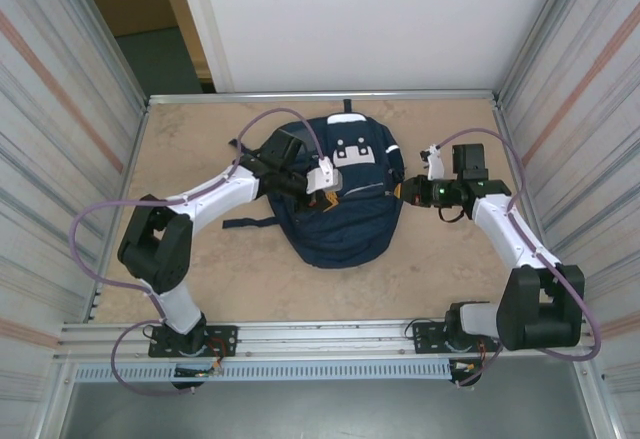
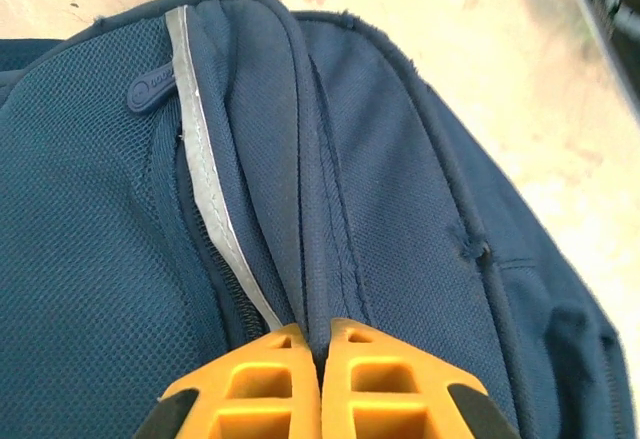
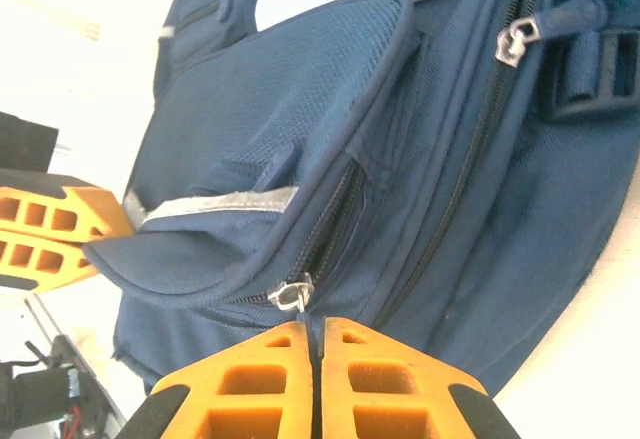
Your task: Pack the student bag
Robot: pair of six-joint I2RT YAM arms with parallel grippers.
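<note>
Evidently, most of the packing is done. In the top view, the student bag (image 1: 340, 209) is seen lying flat at the middle of the pale, mottled table (image 1: 200, 139). It is approached from 9 o'clock by the left pincer (image 1: 328, 191) and from 3 o'clock by the right pincer (image 1: 405, 191). Nothing to be packed is seen beside it, so the work is judged to be at the closing stage, with a pocket zip left to close.

In the left wrist view, the left pincer (image 2: 320, 344) is shown pressed together on a ridge of the bag's fabric at 6 o'clock. The cloth is navy: a coarse mesh weave towards 9 o'clock and a tighter woven nylon towards 3 o'clock. A grey reflective strip (image 2: 205, 159) is stitched along the zip.

In the right wrist view, the front pocket (image 3: 270, 129) is seen partly unzipped, its lip drawn out towards 9 o'clock. The right pincer (image 3: 315, 344) is pressed together just below a small metal zip pull (image 3: 292, 294); whether the tab is caught cannot be told. A second pull (image 3: 515, 41), at 1 o'clock, is seen on a long zip that looks closed.
</note>
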